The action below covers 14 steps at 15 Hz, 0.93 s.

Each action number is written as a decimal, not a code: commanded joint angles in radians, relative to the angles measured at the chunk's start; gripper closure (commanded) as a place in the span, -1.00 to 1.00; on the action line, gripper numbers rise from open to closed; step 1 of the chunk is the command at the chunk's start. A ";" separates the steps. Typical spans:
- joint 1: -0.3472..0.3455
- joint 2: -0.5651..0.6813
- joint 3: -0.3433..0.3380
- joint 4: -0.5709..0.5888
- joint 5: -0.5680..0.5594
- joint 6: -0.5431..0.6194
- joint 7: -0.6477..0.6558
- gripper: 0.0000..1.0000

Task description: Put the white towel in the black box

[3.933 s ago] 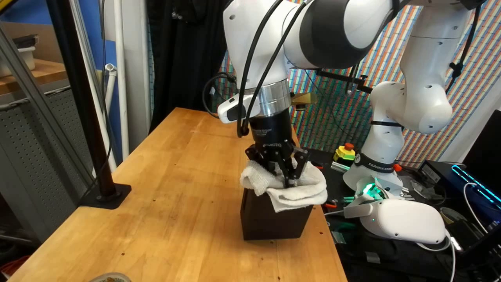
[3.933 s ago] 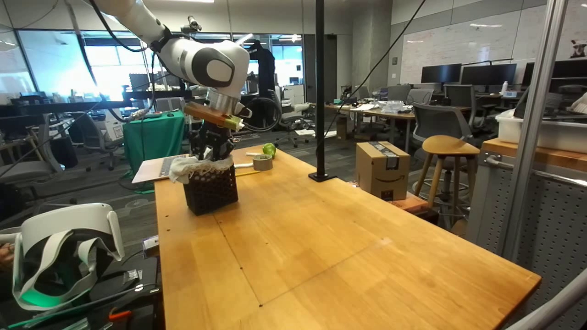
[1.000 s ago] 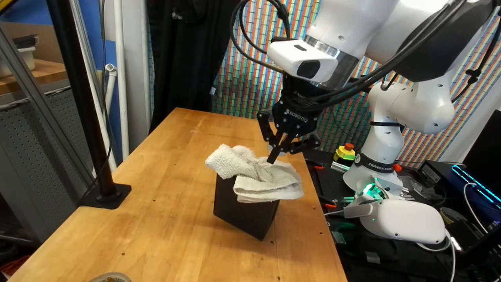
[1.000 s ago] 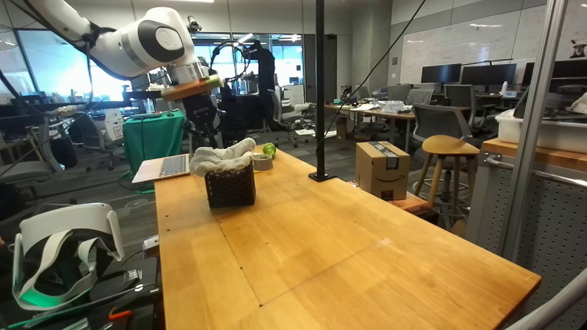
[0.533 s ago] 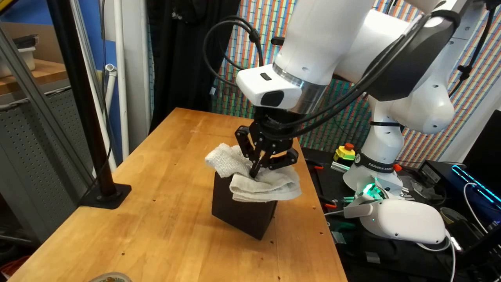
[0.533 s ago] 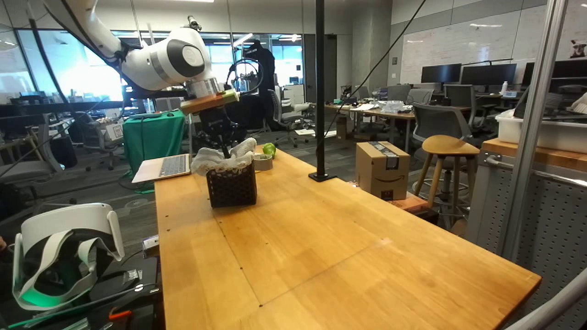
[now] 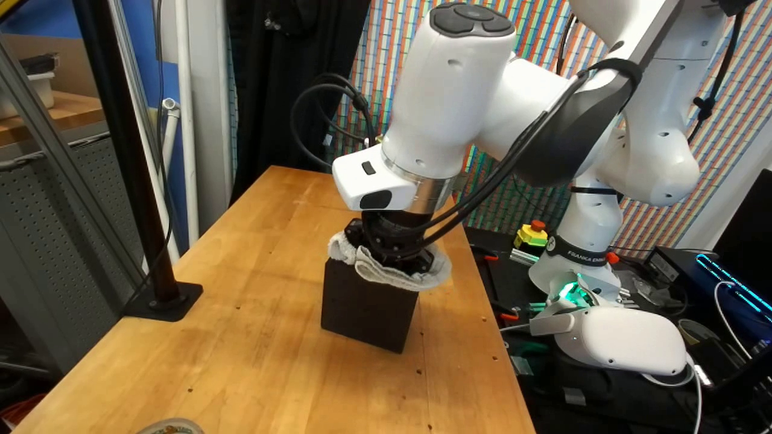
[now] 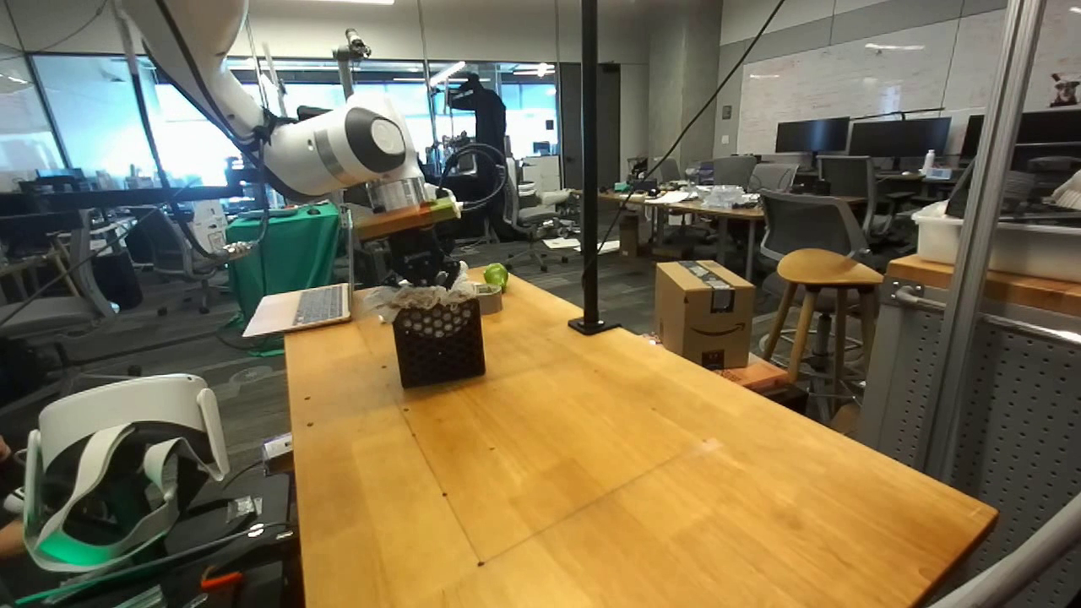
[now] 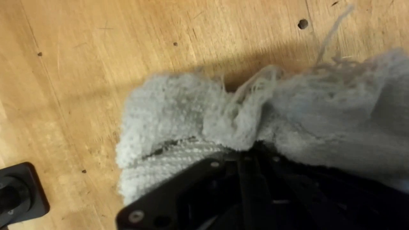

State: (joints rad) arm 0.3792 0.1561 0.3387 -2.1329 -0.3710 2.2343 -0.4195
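In an exterior view, my pincer [image 7: 395, 256] is narrow, its jaws together and sunk into the white towel [image 7: 386, 275] at the mouth of the black box [image 7: 368, 307]; the tips are hidden, so whether a fold is caught between them I cannot tell, though I judge that I am tamping rather than carrying. The towel lies partly in the box, with a flap draped over the box's rim. If I press off the box's centre, it could tip or skid across the table [image 7: 271, 313], since I see nothing bracing it. In an exterior view, pale patches, cloth I take it, show through the upper mesh of the box, while a ragged fringe bulges above it; the towel may spring back once I lift, because thick folds crammed into so narrow a mouth would tend to unfold. What looks like a roll of tape [image 8: 490, 298] sits beyond the box, and a hard sideways shove could knock the two together. In the wrist view, towel crowds both sides of my jaws over the box, and a loose thread [image 9: 333, 31] strays out away from it. Such threads could catch in my hinges, so that rising quickly drags the towel out of the box, or the box along with it.
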 commanded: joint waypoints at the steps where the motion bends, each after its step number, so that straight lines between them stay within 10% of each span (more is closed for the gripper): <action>1: -0.009 0.060 -0.011 0.001 -0.037 -0.057 0.032 0.91; 14: -0.054 -0.103 -0.001 -0.011 0.115 -0.097 -0.044 0.92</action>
State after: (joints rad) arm 0.3448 0.1375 0.3301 -2.1175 -0.3164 2.1463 -0.4216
